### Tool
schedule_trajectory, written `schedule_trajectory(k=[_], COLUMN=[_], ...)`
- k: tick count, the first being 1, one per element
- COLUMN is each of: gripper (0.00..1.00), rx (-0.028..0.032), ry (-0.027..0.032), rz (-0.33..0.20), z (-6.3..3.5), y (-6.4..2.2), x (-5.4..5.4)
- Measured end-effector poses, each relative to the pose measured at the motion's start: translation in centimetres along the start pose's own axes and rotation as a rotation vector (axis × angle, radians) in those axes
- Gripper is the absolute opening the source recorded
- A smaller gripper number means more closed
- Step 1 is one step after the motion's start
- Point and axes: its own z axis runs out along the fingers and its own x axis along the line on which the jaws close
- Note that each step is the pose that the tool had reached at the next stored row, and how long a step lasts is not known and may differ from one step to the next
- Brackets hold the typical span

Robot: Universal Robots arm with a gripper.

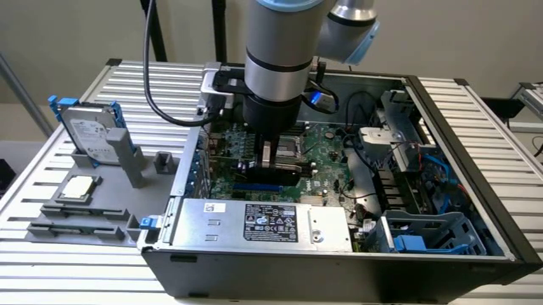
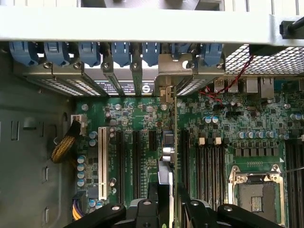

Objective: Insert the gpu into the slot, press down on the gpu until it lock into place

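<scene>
1. Black plastic first, from the exterior view: the gpu (image 1: 284, 175) stands on edge in the middle of the open case (image 1: 339, 276), upright over the green motherboard (image 1: 327, 143).
2. The gripper (image 1: 269, 166) comes straight down from the arm and its fingers pinch the card from both sides, so it has the gpu in hand.
3. Right under the card's lower edge runs the bright-blue slot (image 1: 254, 189); the card sits along it, and whether it is fully seated I cannot tell.
4. The silver power supply (image 1: 263, 222) lies just beside the slot, nearer the camera.
5. Off to the exterior view's left, outside the case, a grey hard drive (image 1: 89, 135) with blue rails stands in a holder on the ribbed table (image 1: 492, 108).
6. Now the wrist view: the gpu (image 2: 175, 142) shows edge-on as a thin line running away from the gripper (image 2: 167, 202).
7. One black finger (image 2: 151, 204) flanks the card on each side, closed narrow around it.
8. A white connector strip (image 2: 102, 161) and the silver CPU socket (image 2: 256, 194) lie well apart on opposite sides of the card.
9. Blue latches (image 2: 121, 52) line the case's rear wall beyond the card's far end.
</scene>
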Motion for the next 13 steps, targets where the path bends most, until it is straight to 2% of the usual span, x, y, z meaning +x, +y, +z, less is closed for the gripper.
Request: schedule_trajectory(k=[13], gripper=[0.26], rx=[0.0002], ry=[-0.0002], rz=[0.002], z=[0.47], y=[-0.01], x=[-0.23])
